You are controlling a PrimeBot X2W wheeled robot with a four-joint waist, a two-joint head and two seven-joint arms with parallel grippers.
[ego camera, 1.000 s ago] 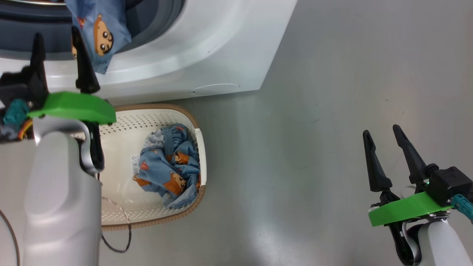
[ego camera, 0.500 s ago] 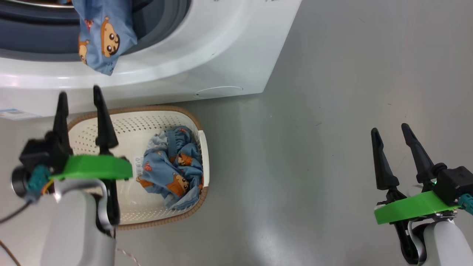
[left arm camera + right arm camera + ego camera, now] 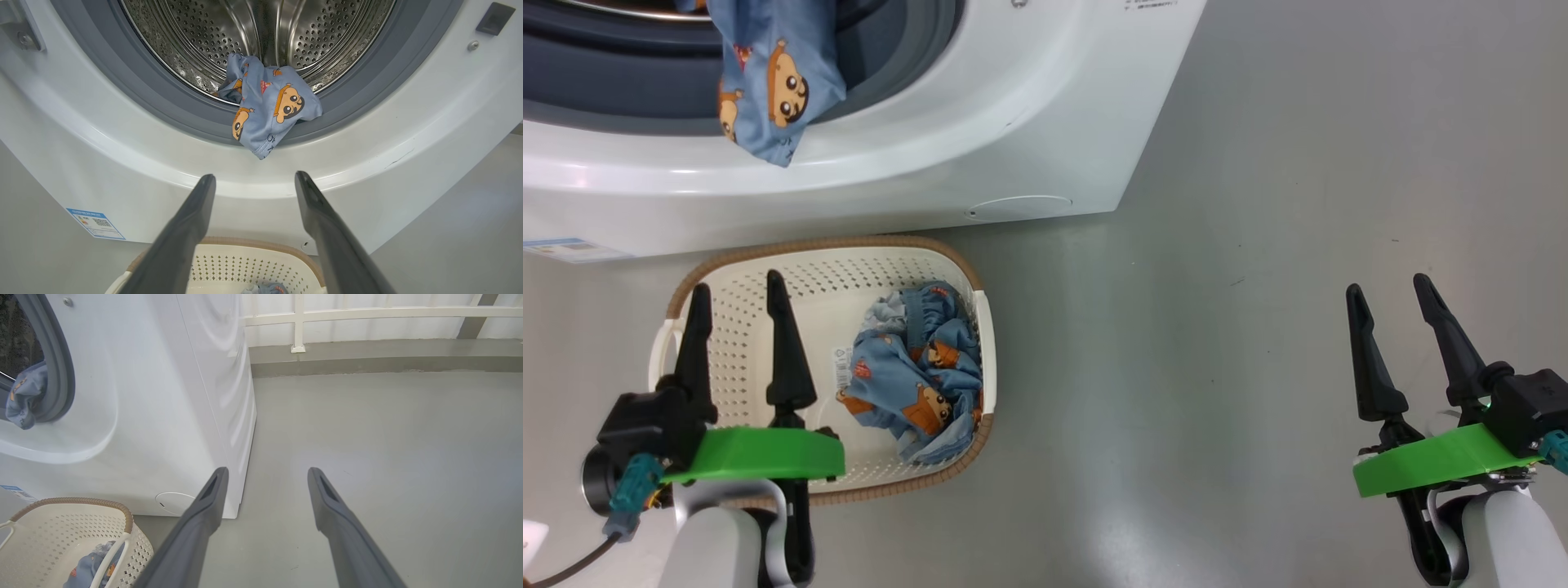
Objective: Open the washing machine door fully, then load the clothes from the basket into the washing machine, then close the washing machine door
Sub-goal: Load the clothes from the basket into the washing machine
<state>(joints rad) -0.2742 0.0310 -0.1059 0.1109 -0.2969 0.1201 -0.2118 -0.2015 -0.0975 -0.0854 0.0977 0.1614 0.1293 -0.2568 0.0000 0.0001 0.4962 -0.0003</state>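
Observation:
The white washing machine (image 3: 980, 122) stands at the top of the head view; its door is out of view. One light blue garment (image 3: 772, 77) hangs over the grey gasket, half inside the steel drum (image 3: 261, 36). More clothes (image 3: 919, 384) lie bundled at the right end of the cream basket (image 3: 735, 269) on the floor before the machine. My left gripper (image 3: 737, 287) is open and empty above the basket's left half, fingers pointing at the machine. My right gripper (image 3: 1388, 286) is open and empty over bare floor, far right of the basket.
Grey floor (image 3: 1217, 327) spreads right of the machine and basket. A blue sticker (image 3: 568, 247) sits low on the machine's front, a round cover (image 3: 1017, 206) at its base. A white railing (image 3: 367, 312) and a low kerb run along the far side.
My left gripper has drawn back from the drum opening to above the basket, open and empty throughout. The head camera has shifted a little. The right gripper has stayed put.

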